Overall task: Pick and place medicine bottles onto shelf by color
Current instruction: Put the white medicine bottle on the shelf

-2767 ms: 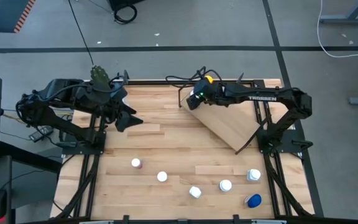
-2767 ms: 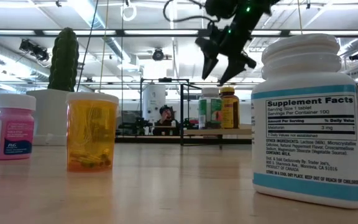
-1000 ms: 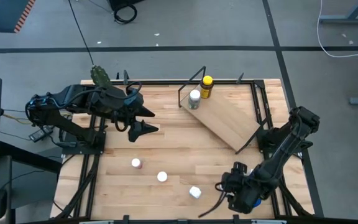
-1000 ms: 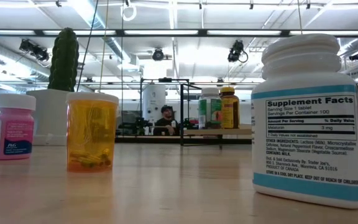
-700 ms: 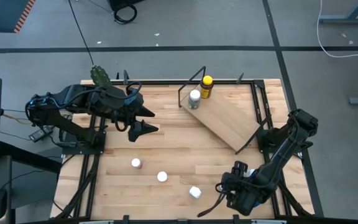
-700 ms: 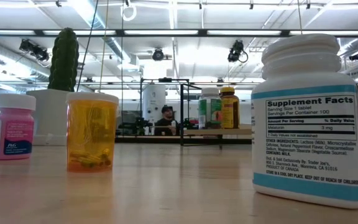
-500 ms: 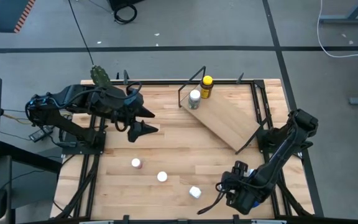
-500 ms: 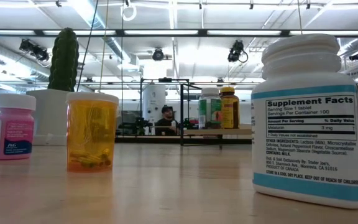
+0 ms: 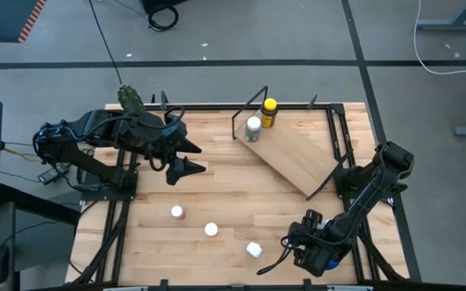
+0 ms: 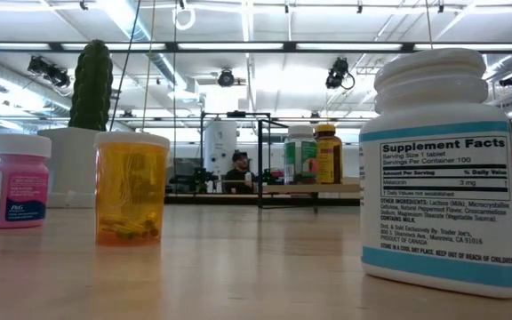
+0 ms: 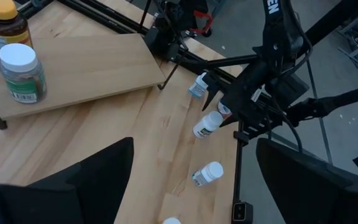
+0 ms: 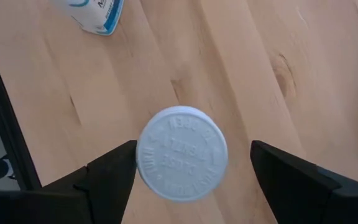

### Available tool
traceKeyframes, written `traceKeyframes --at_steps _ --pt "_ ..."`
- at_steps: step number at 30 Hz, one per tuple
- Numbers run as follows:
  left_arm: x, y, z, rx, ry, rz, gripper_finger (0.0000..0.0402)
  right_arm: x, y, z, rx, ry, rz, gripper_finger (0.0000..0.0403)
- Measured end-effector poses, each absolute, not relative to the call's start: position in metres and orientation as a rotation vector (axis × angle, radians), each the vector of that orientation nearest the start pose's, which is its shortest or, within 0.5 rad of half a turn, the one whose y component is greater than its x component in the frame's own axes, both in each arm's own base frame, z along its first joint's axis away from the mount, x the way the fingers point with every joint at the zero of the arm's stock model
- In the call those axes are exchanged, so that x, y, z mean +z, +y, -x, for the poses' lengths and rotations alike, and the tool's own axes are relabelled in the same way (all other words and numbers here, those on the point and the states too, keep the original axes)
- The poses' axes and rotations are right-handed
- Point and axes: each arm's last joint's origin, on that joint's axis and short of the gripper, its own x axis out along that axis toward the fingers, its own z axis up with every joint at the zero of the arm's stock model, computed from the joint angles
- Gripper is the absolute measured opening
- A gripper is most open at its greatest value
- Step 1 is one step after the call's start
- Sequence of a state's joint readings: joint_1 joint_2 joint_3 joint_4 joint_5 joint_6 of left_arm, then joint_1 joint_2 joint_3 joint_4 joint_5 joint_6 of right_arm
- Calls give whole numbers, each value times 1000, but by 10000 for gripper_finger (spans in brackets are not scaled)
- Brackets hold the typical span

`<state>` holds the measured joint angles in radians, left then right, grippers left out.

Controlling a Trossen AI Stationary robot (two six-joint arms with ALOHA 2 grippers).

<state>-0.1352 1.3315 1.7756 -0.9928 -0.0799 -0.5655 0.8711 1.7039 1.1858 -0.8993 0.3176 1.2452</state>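
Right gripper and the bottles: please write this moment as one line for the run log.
right gripper: open, straddling white-capped bottle | left gripper: open, waiting mid-table | shelf: two bottles placed

Grey floor (image 9: 241, 40), bright ceiling lights (image 10: 238, 89)

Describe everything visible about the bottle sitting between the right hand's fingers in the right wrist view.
The white-capped bottle is seen from straight above, so mostly its round, white plastic cap shows, with raised lettering too faint to read. It stands upright on the wooden tabletop, near the front right corner. The right hand hangs directly over it, open, with one dark finger on either side and neither visibly touching it. Its body is hidden under the cap.
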Motion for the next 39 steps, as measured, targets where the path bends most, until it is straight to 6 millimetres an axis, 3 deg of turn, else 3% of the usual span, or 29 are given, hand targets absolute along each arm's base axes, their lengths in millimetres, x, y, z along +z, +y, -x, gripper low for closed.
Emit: traceKeyframes --at_steps 17,24,32,39 --pt "469 -29 -233 103 544 492 346 202 232 -209 -311 1216 -302 212" --pt "469 -29 -233 103 544 492 346 217 228 -224 -300 1201 -320 209" --pt "469 -29 -233 103 544 492 346 253 199 -255 -405 1174 -326 212" --pt "469 -29 -234 103 544 492 346 286 152 -295 -450 1109 -361 214"
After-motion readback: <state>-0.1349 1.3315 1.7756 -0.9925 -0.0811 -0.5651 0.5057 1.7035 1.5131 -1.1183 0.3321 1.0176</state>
